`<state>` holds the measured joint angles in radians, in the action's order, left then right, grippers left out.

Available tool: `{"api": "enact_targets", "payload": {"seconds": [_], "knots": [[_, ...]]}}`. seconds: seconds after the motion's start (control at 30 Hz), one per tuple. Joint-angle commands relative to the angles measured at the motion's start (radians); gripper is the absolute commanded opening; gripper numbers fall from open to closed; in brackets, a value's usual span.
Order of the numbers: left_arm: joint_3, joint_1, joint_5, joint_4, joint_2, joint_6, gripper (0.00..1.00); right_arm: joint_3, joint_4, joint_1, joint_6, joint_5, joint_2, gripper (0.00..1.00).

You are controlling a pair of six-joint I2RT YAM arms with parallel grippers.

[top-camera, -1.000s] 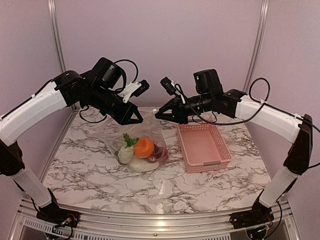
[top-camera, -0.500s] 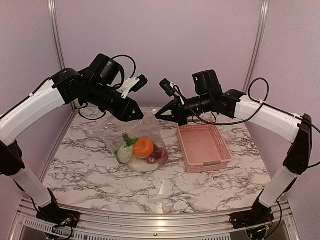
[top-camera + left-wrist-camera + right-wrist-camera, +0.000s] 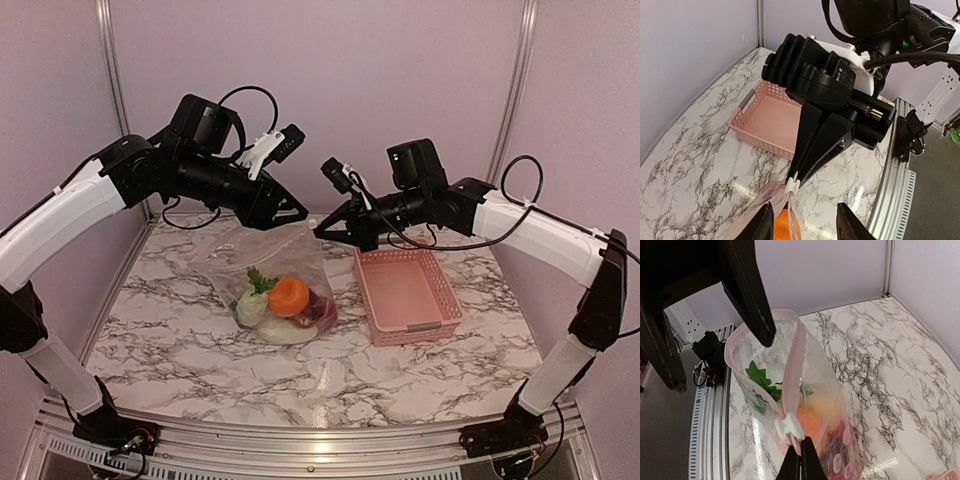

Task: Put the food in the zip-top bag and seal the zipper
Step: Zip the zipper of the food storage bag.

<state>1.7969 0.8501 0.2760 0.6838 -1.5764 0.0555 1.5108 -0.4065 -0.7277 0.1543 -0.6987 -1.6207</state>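
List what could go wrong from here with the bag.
1. Only the right gripper pinches the bag, by its slider corner; that thin hold may slip.
2. The zipper gapes open, so a tip could spill the food.
3. The open left gripper hangs close to the right one; they could collide.

left tool [image 3: 298,214] opened, lifted off zip-top bag [image 3: 272,250]

Overhead; opposed close-ups, probably on bag [image 3: 820,390]
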Motion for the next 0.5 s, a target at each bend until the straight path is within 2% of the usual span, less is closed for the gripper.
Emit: {"api": "enact_targets", "payload": {"seconds": [0.0,0.23,0.47], "knots": [[-0.016,0.001,0.059,-0.073,-0.038,0.055,0.44,0.041,-0.006,-0.007,-0.001,-0.009,0.025,0.0],[-0.032,0.001,0.104,-0.093,-0.083,0.06,0.38,0.055,-0.013,-0.008,-0.006,-0.012,0.015,0.0],[-0.057,-0.008,0.089,-0.102,-0.082,0.072,0.2,0.058,-0.019,-0.008,-0.007,-0.008,0.013,0.0]]}}
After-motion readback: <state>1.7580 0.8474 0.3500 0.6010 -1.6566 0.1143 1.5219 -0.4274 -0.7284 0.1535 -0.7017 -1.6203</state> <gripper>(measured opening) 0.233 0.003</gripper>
